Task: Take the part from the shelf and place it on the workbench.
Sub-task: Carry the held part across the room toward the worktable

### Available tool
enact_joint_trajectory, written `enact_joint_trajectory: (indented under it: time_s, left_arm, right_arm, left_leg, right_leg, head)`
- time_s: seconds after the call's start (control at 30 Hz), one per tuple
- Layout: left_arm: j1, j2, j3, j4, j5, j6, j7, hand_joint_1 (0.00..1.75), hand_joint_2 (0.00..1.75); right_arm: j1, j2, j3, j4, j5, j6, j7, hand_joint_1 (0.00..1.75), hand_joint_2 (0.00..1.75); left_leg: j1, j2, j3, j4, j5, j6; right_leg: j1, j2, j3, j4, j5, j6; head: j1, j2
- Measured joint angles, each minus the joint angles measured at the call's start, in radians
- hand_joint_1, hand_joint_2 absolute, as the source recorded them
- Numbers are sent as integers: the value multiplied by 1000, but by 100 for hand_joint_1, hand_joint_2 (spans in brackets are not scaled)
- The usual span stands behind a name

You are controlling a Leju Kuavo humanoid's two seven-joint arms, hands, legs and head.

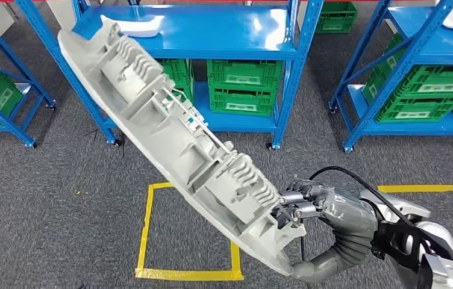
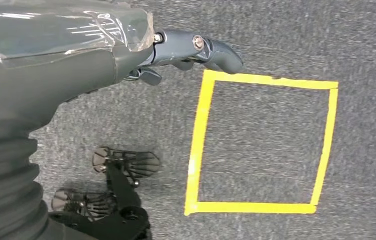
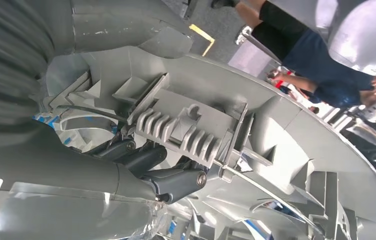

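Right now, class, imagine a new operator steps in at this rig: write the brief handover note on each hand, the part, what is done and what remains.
Right hand: grips the long grey part at its lower end, holding it tilted in the air in front of the blue shelf.
Left hand: holds nothing, hanging over carpet beside a yellow tape square.
Done: the part is off the shelf.
Left: carry it to the workbench and set it down.

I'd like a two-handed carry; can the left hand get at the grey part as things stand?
Probably not without lifting first. The left hand hangs low over the carpet by the yellow tape square, holding nothing, while the right hand alone holds the grey part up high. Nothing blocks the way.
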Motion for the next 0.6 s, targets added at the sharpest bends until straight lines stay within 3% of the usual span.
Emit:
enact_joint_trajectory:
  time_s: [0.03,0.07,0.13,0.17,0.2,0.27,0.3,0.33,0.37,0.4,0.43,0.47,0.53,0.6]
  left_arm:
    - [1,0,0,0,1,0,0,0,175]
    - [3,0,0,0,1,0,0,0,175]
    - [9,1,0,0,2,2,0,0,175]
    - [12,1,1,0,2,2,0,0,175]
    - [14,1,1,0,2,3,0,0,175]
    - [16,1,1,0,2,4,0,0,175]
    - [16,1,1,0,2,4,0,0,175]
    - [15,1,0,0,2,4,0,0,175]
    - [15,1,0,0,2,4,0,0,175]
    - [15,1,0,0,2,4,0,0,175]
    - [14,1,0,0,2,4,0,0,175]
    - [14,2,0,0,3,5,0,0,175]
    - [14,3,0,0,7,7,0,0,175]
    - [15,4,-1,-1,11,8,1,0,175]
  right_arm:
    - [1,0,-1,0,-1,-1,-5,173,175]
    - [3,0,-2,0,-1,-1,-9,173,175]
    - [7,-1,-2,1,-1,-2,-12,173,175]
    - [8,-1,-1,1,-1,-2,-13,173,175]
    - [8,-1,-1,1,-1,-3,-13,173,175]
    - [8,0,-1,1,-1,-4,-14,173,175]
    - [8,0,-1,1,-1,-4,-14,173,175]
    - [9,0,-1,2,-1,-4,-14,173,175]
    - [11,0,-1,2,-1,-4,-14,173,175]
    - [14,-1,-1,2,-1,-5,-14,173,175]
    - [17,-1,-1,2,-1,-5,-16,173,175]
    - [21,-1,-2,1,0,-6,-19,173,175]
    - [27,-3,-5,1,3,-8,-29,173,175]
    - [31,-5,-7,2,7,-9,-40,173,175]
  left_leg:
    - [-1,1,-11,9,7,-6]
    - [-1,2,-17,12,16,-11]
    - [4,1,-23,13,24,-22]
    - [8,-4,-28,26,1,-29]
    - [12,-9,-37,58,-41,-37]
    - [18,-16,-63,174,-154,-51]
    - [21,-17,-72,239,-192,-56]
    - [23,-17,-71,285,-205,-58]
    - [25,-17,-54,301,-198,-58]
    - [26,-18,-19,281,-177,-57]
    - [26,-20,35,226,-157,-53]
    - [26,-25,96,150,-155,-47]
    - [19,-33,185,25,-174,-34]
    - [10,-33,197,-12,-178,-21]
  right_leg:
    - [3,-3,29,-48,-21,-9]
    - [8,-3,37,-71,-34,-19]
    - [6,-3,21,-71,-21,-37]
    - [4,-4,13,-71,-9,-45]
    - [1,-4,2,-72,4,-51]
    - [1,-4,-23,-70,29,-56]
    - [1,-3,-38,-70,43,-55]
    - [1,-1,-53,-69,56,-53]
    - [1,0,-69,-68,69,-51]
    - [1,1,-84,-68,81,-48]
    - [1,2,-96,-68,92,-44]
    - [1,3,-105,-69,102,-40]
    - [0,3,-115,-72,121,-27]
    - [-3,1,-117,-82,143,-11]
  head:
    - [0,0]
    - [0,0]
    - [0,0]
    - [0,0]
    - [-1,0]
    - [-1,0]
    - [-1,0]
    - [-1,0]
    - [-1,0]
    - [-1,0]
    - [-2,0]
    - [-2,0]
    - [0,0]
    - [-1,0]
